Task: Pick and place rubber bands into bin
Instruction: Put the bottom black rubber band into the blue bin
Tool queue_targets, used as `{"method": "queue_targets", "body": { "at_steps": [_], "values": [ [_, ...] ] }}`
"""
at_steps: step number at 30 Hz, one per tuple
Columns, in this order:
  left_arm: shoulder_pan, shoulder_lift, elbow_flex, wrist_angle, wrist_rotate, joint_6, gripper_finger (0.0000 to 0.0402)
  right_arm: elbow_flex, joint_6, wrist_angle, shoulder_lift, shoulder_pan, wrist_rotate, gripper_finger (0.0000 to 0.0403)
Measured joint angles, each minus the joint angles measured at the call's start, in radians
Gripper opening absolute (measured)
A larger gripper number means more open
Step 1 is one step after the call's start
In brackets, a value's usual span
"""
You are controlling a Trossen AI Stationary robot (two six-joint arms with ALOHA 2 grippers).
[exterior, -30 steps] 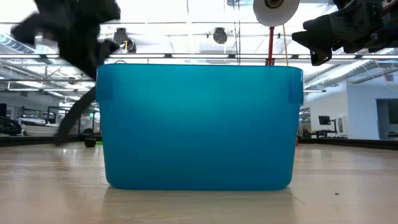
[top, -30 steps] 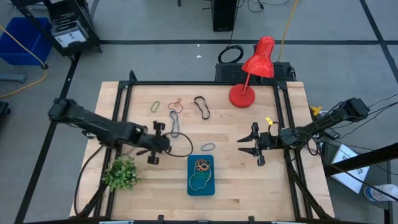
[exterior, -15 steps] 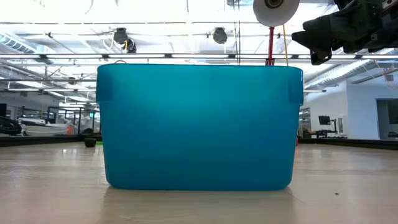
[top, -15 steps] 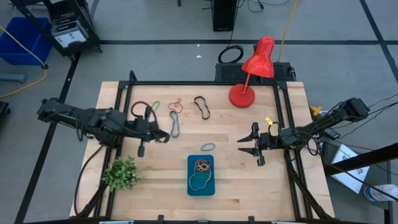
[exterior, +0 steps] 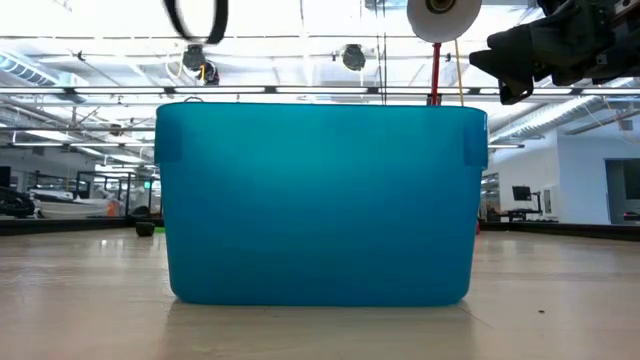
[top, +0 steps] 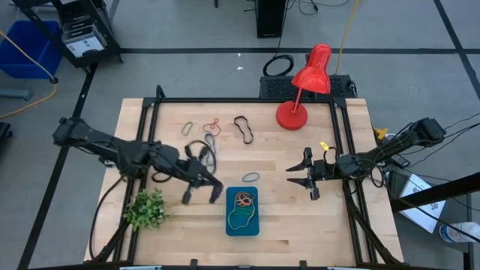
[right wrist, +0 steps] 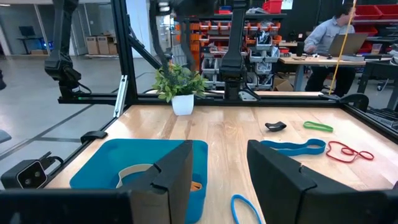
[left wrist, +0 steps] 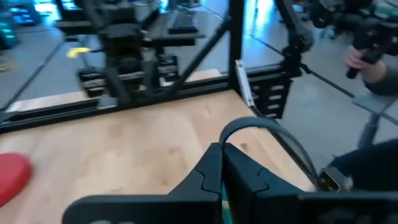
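My left gripper [top: 201, 174] is up in the air just left of the bin [top: 242, 211], shut on a black rubber band [left wrist: 273, 134], which also shows as a loop at the top of the low view [exterior: 195, 22]. The teal bin holds tan, orange and green bands. My right gripper [top: 300, 175] is open and empty to the right of the bin, level with it [right wrist: 217, 180]. Loose on the table lie a blue band [top: 250, 177], a black band [top: 243, 129], a red band [top: 212, 126], a green band [top: 187, 128] and a long dark-blue band [right wrist: 292, 147]. My left gripper pinches the black band between its two shut fingertips, at one spot on the loop [left wrist: 227, 138]. The rest of the loop arcs out past the fingertips. The band is lifted clear of the table and hangs slack above the height of the bin's rim.
A red desk lamp [top: 304, 82] stands at the far right of the table. A small potted plant [top: 146, 208] stands at the near left. A black metal frame [top: 154, 112] runs round the tabletop. A person sits beyond the table [right wrist: 326, 34].
My left gripper has swung with the black band from beside the bin toward the table's far left, then come back toward the near right, ending just left of the bin. The band has gone with it, clear of the table.
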Motion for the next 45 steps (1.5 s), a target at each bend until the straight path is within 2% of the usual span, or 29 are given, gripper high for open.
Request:
{"method": "queue_targets", "body": {
  "at_steps": [6,12,26,30,36,45],
  "values": [
    [-0.019,0.136,0.0,0.095,0.05,0.007,0.0013,0.0,0.0,0.0,0.0,0.0,0.0,0.015],
    [-0.036,0.262,0.0,0.198,0.051,0.008,0.0007,0.0,0.0,0.0,0.0,0.0,0.0,0.0146],
    [-0.037,0.527,-0.001,0.308,0.046,-0.021,0.0013,0.0,0.001,0.0,0.0,0.001,-0.001,0.0147],
    [-0.035,0.572,-0.001,0.304,0.045,-0.038,0.0006,0.0,0.001,0.0,0.0,0.001,-0.001,0.015],
    [-0.034,0.617,-0.001,0.297,0.043,-0.048,0.0033,0.0,0.01,0.0,0.0,0.001,-0.001,0.0147],
    [-0.034,0.614,-0.002,0.299,0.018,-0.068,0.0041,0.0,0.02,0.0,0.0,0.001,-0.001,0.015]
  ]
}}
